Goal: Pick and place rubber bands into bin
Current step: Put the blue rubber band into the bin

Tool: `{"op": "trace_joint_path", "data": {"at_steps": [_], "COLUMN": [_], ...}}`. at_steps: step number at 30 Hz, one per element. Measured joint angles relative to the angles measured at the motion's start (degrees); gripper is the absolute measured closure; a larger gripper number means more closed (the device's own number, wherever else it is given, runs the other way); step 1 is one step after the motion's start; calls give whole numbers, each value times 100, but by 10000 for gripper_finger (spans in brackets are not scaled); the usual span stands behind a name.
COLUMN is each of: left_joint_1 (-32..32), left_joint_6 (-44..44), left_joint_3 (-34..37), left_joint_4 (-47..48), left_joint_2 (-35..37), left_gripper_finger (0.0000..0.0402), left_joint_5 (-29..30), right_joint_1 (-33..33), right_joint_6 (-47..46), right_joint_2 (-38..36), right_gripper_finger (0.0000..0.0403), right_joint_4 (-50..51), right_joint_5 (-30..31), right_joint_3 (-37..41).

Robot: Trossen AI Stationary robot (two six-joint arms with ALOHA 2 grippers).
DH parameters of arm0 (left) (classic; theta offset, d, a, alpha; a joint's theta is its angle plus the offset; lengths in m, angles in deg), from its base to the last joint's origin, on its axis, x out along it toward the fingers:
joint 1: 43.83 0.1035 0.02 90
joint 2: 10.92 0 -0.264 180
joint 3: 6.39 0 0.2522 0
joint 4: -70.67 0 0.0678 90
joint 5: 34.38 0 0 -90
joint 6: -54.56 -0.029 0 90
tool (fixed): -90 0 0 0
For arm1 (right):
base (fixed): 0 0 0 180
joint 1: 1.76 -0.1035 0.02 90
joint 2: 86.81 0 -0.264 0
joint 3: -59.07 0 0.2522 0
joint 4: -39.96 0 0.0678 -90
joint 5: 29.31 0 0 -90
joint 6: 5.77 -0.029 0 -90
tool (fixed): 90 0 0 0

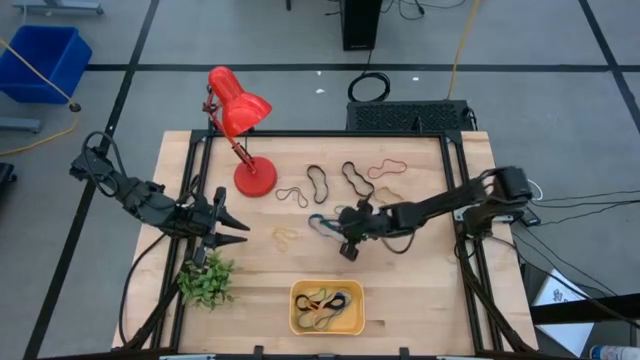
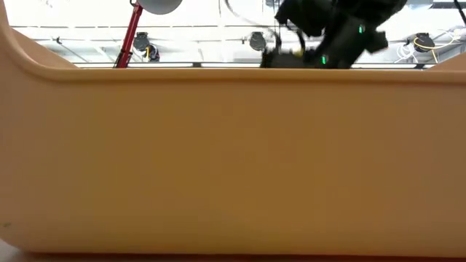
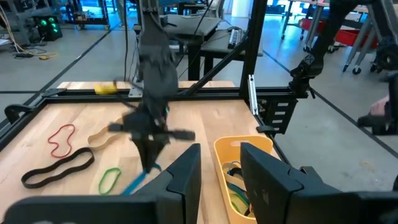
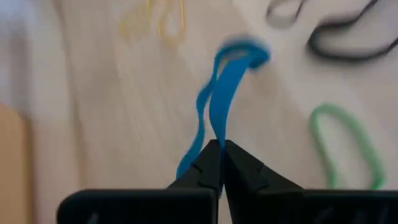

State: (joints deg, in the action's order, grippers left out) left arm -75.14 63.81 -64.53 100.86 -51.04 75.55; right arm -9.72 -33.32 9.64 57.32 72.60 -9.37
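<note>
From above, the right claw (image 1: 345,243) is raised near the middle of the wooden surface (image 1: 420,290), closed on a blue rubber band (image 1: 322,224), with the orange-yellow bin (image 1: 326,307) close by toward the front edge and already holding several bands; the left claw (image 1: 232,228) waits beside the small green plant (image 1: 206,281), its fingers part-way apart and holding nothing. More loops lie scattered behind the right claw near the red lamp (image 1: 240,125), so the lift should go straight up before swinging toward the bin. The low view is almost filled by the bin's wall (image 2: 233,160), with the dark right arm (image 2: 328,29) and the red lamp showing over its rim — a reminder to clear that rim with height to spare. From the left wrist, the right claw (image 3: 149,163) moves point-down above the surface, the blue band (image 3: 138,182) trailing beneath it, a green band (image 3: 109,180) just beside and the bin (image 3: 225,186) near. The right wrist view shows the fingertips (image 4: 211,155) pinched on one end of the blue band (image 4: 217,99), the rest looping clear of the wood — I judge the grip thin, so move slowly and release only once over the bin's middle.
</note>
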Motion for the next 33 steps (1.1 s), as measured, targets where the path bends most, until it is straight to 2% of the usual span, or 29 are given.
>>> {"op": "trace_joint_path", "data": {"at_steps": [6,11,16,20,24,29,33], "left_joint_1": [0,0,0,0,0,0,0], "left_joint_6": [2,-1,-1,-1,-1,26,137], "left_joint_3": [0,0,0,0,0,0,0], "left_joint_4": [-4,-9,-9,-7,-4,-4,-4], "left_joint_2": [0,0,0,0,0,-2,0], "left_gripper_finger": [282,282,282,282,282,282,282], "left_joint_5": [-36,-36,-36,-36,-34,-36,-36], "right_joint_1": [-131,-425,-836,-1266,-1655,-2070,-2352], "right_joint_6": [138,193,991,1849,2333,2417,2262], "right_joint_2": [-1222,-2212,-2796,-2710,-2250,-1520,-1028], "right_gripper_finger": [402,402,402,402,402,403,403], "right_joint_4": [-256,-543,-552,-472,-166,140,166], "right_joint_5": [368,1114,1567,1839,1967,1918,1498], "right_joint_3": [-2,-6,-364,-1026,-1719,-2291,-2349]}}
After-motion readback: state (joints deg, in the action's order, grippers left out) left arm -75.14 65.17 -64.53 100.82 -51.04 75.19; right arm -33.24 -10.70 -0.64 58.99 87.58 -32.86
